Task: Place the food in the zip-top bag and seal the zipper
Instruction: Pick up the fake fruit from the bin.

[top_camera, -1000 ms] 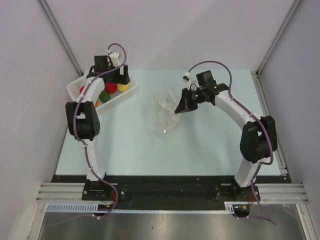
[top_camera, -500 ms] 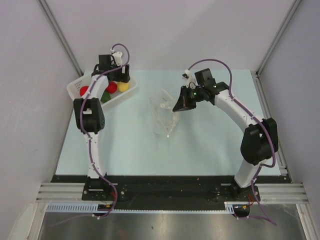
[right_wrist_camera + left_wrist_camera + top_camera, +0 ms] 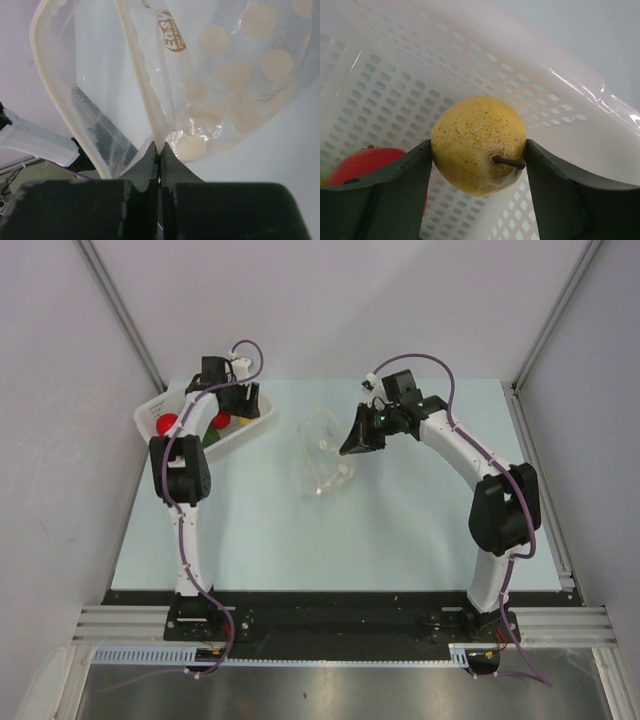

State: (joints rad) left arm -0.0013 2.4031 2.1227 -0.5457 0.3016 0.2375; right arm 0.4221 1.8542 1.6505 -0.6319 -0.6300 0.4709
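As we are looking from above, the left end effector (image 3: 238, 408) is hanging in the basket (image 3: 148, 412) and the right end effector (image 3: 352, 443) is holding the zip-top bag (image 3: 322, 452) over the worktop (image 3: 400, 530). At the left wrist, it is clamping the yellow pear (image 3: 479, 145), which could squirt free. At the right wrist, 2 closed fingers (image 3: 147, 166) are pinching the zipper (image 3: 135, 70); slick film could slip.
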